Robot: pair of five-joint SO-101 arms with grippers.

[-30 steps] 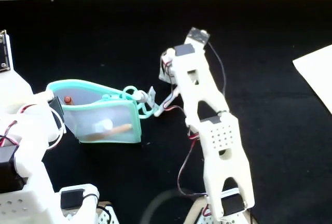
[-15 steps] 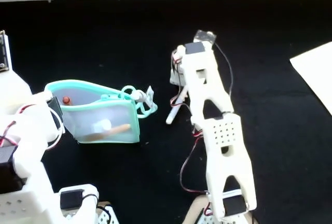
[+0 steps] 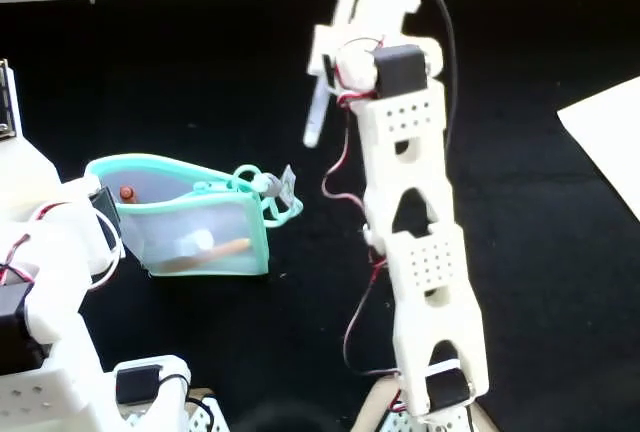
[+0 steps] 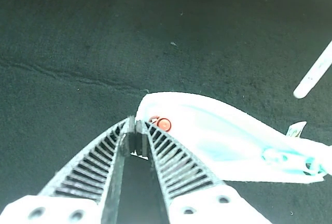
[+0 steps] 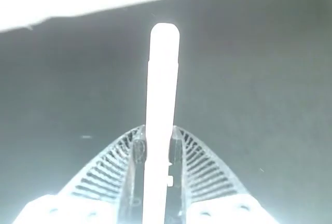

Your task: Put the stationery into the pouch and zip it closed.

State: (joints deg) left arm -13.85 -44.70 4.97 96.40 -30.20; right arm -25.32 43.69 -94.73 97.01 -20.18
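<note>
I am clenching my left pincer (image 4: 135, 125) on the end of the pouch (image 4: 223, 136) farthest from its zip pull (image 4: 296, 128), with both fingers pressed together on the rim. The pouch is lying on the black counter (image 3: 200, 72) with its mouth gaping open. In the left wrist view its zip end is running off the edge. A red-tipped item (image 4: 163, 124) is sitting inside, just beside my closed fingertips, and most of it is hidden under the rim. Through the cloudy front wall a tan stick (image 3: 222, 249) and a pale round shape beside it are showing, but I cannot tell what they are.

My right pincer (image 5: 157, 141) is gripping a white pen (image 5: 162, 79) beyond the pouch's zip end, well apart from the pouch. The pen's rounded end is sticking out past my fingertips and its other end is disappearing between the fingers. A white sheet (image 3: 605, 142) is lying on the counter, far beyond the zip end and cut off by the edge of the high view.
</note>
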